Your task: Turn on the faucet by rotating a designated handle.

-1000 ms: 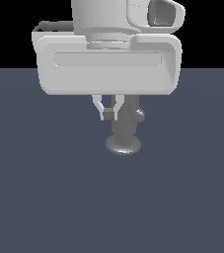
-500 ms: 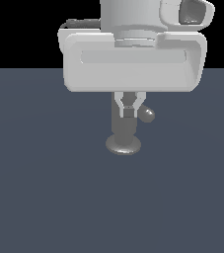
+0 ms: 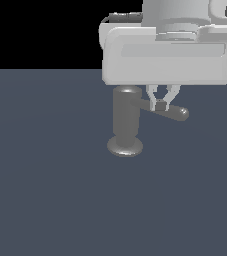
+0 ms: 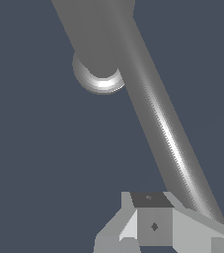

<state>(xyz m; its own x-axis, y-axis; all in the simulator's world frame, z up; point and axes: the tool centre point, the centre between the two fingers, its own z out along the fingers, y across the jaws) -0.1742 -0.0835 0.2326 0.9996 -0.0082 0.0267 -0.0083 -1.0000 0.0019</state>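
— So, what does the worktop (image 3: 45,190) look like from your end?

— Flat, plain slate blue, running across the whole lower part of the exterior view. Behind it I see only black, no walls or room detail. I see no bins, trays or other containers on it.

— And the faucet?

— The faucet (image 3: 127,120) stands upright on the worktop, a little toward the exterior view's right of centre, on its round flared base. Its domed top sits just under the arm's wide pale hand body. The handle (image 3: 167,111) projects sideways from the cylinder's upper part toward the exterior view's right, sloping slightly down to a rounded tip.

— Where are the jaws?

— The gripper (image 3: 160,104) hangs straight down over the handle, about midway along the rod. The two pale fingers (image 3: 153,98) are both on one side of it, narrowly spread with a dark pad visible between their tips, right at the rod.

— Clamped on it?

— No, they neither squeeze it nor bracket it. On the wrist view the handle (image 4: 158,118) runs as a long shiny bar from the faucet (image 4: 96,44) to just beside one finger pad (image 4: 153,225).
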